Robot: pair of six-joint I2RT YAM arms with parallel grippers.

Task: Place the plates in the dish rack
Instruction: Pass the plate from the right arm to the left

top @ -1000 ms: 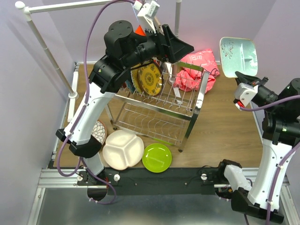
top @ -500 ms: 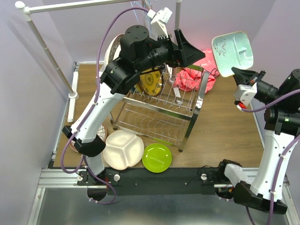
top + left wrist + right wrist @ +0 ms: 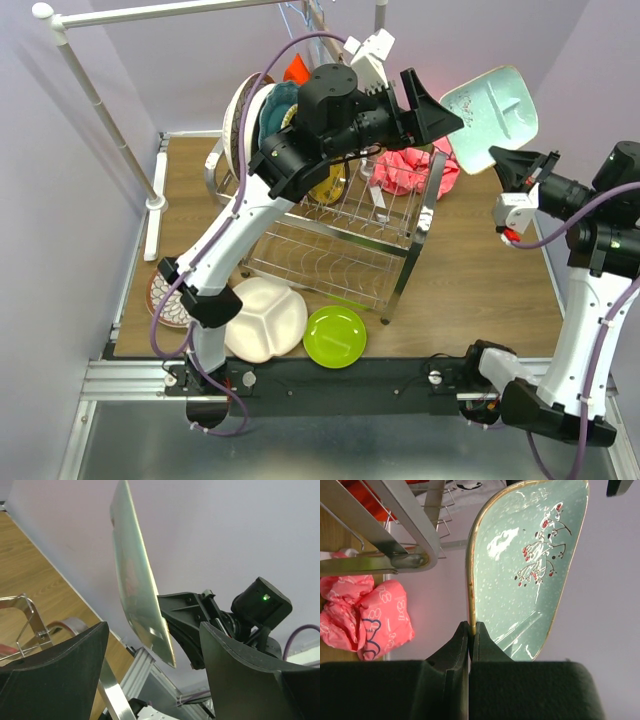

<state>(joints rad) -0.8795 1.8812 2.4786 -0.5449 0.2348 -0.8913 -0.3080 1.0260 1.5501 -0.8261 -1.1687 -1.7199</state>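
Observation:
My right gripper is shut on the rim of a pale aqua plate with a red berry sprig and holds it upright in the air, right of the dish rack. In the right wrist view the pads pinch the gold rim of the plate. My left gripper is open and empty, level with the plate's left edge; the left wrist view shows the plate edge-on between its open fingers. A white divided plate and a lime green plate lie on the table.
Several plates stand in the rack's upper tier at the left, with a yellow patterned one behind my left arm. A floral plate lies at the left. A pink cloth is behind the rack. A white clothes rail stands at the left.
My left arm has swung right from above the rack toward the aqua plate, uncovering the plates in the rack. My right gripper has carried the plate a little left and tilted it.

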